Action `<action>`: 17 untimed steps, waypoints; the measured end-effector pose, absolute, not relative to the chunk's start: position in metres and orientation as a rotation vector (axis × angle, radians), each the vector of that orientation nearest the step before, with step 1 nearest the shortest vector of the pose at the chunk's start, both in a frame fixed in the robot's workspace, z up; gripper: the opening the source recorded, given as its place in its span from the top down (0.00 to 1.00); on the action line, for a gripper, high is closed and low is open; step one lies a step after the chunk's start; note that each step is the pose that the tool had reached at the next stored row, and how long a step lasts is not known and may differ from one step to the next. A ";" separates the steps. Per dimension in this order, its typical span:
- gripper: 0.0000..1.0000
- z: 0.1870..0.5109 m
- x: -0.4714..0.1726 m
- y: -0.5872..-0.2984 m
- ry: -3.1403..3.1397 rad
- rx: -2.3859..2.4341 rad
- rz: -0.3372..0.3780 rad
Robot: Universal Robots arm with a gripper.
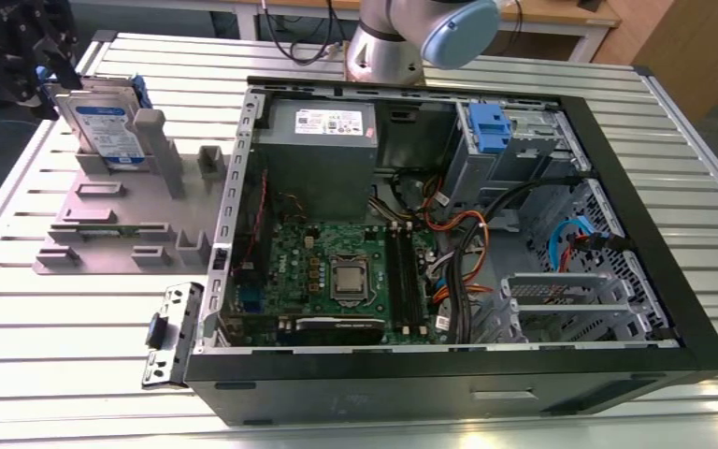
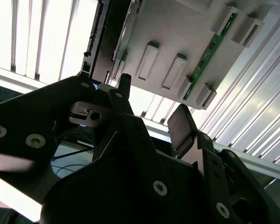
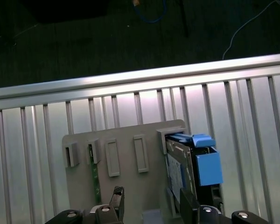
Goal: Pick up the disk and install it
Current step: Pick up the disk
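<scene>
The disk [image 1: 101,124] stands upright in a slot of the grey holder block [image 1: 109,210] on the table, at the exterior view's left of the computer case. It is a silver drive with a white-and-blue label in a blue caddy. In the first wrist view the disk [image 3: 192,164] sits at one end of the holder [image 3: 126,140]. My black gripper [image 1: 50,73] hangs just beyond and above the disk, apart from it. It is open in both wrist views [image 3: 150,203] [image 2: 151,100], with nothing between its fingers.
The open computer case [image 1: 609,150] fills the middle of the slatted metal table, with a grey power supply [image 1: 322,126] and another blue caddy [image 1: 489,126] in its drive bay. A green memory stick [image 3: 95,179] stands in the holder. A metal bracket [image 1: 169,332] lies by the case.
</scene>
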State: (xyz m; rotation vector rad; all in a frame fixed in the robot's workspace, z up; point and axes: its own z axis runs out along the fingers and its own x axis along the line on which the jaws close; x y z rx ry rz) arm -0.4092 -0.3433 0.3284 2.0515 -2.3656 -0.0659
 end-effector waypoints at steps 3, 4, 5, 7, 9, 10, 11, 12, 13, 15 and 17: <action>0.42 0.328 -0.409 -0.337 -2.366 2.051 -0.066; 0.42 0.328 -0.409 -0.335 -2.365 2.051 -0.066; 0.42 0.328 -0.409 -0.332 -2.366 2.051 -0.066; 0.42 0.328 -0.409 -0.329 -2.366 2.052 -0.066; 0.42 0.328 -0.409 -0.325 -2.365 2.051 -0.066; 0.42 0.328 -0.409 -0.324 -2.366 2.051 -0.066; 0.42 0.328 -0.409 -0.323 -2.366 2.051 -0.066; 0.42 0.328 -0.409 -0.321 -2.366 2.051 -0.066; 0.42 0.328 -0.409 -0.320 -2.366 2.052 -0.066; 0.42 0.328 -0.410 -0.318 -2.367 2.052 -0.069; 0.42 0.328 -0.410 -0.316 -2.369 2.055 -0.074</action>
